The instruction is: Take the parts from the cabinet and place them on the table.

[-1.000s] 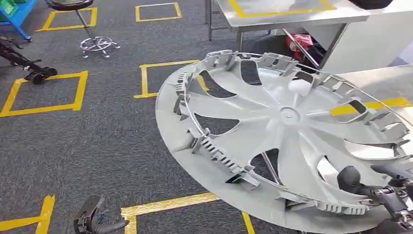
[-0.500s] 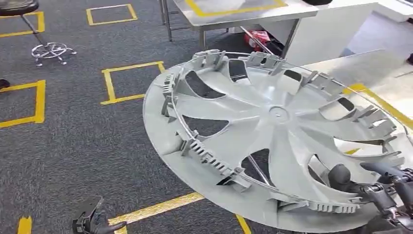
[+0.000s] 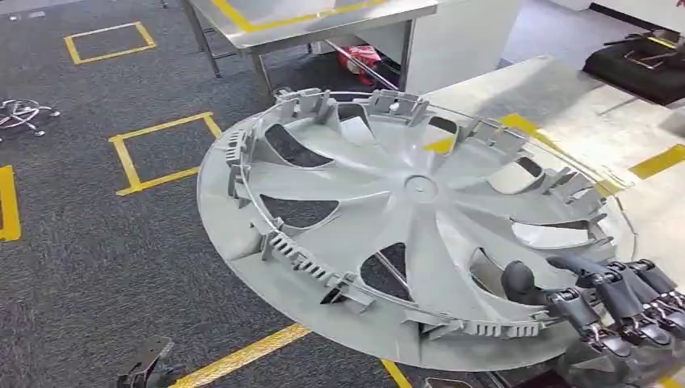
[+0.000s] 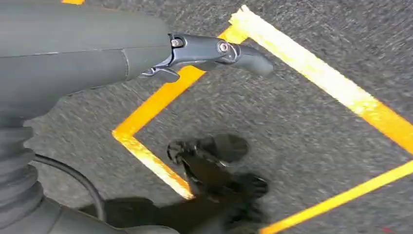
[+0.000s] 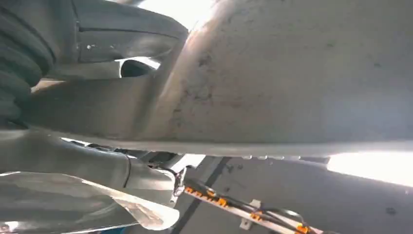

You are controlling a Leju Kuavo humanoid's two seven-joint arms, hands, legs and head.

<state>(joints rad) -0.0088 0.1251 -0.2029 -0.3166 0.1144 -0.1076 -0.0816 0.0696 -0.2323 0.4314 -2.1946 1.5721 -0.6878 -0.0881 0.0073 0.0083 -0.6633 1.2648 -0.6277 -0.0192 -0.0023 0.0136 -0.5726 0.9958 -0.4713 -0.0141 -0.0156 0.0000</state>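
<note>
Across the left and lower part of the head view, dark grey carpet point(image 3: 97, 267) crossed by yellow tape lines point(image 3: 161, 149), with a taped square at upper left. At the upper right, a steel table point(image 3: 565, 105) with yellow tape on its top; behind it, at top centre, a second steel table point(image 3: 323, 20). At the far top right, a dark bag-like object point(image 3: 638, 61) on the table surface.

Filling the centre, a large grey plastic wheel cover point(image 3: 404, 234), inner side up, tilted, its far rim over the near table's edge, its left part above the carpet. Ribbed clips and a wire ring around its rim.

At the lower right, right hand point(image 3: 598, 303) clamped on the wheel cover's rim, thumb on the inner face, dark fingers curled over the edge. In the right wrist view, the wheel cover close up and blurred.

At the bottom left, left hand point(image 3: 149, 368) hanging low over the carpet, holding nothing; in the left wrist view, one dark finger point(image 4: 229, 51) stretched out straight above a yellow tape corner.
</note>
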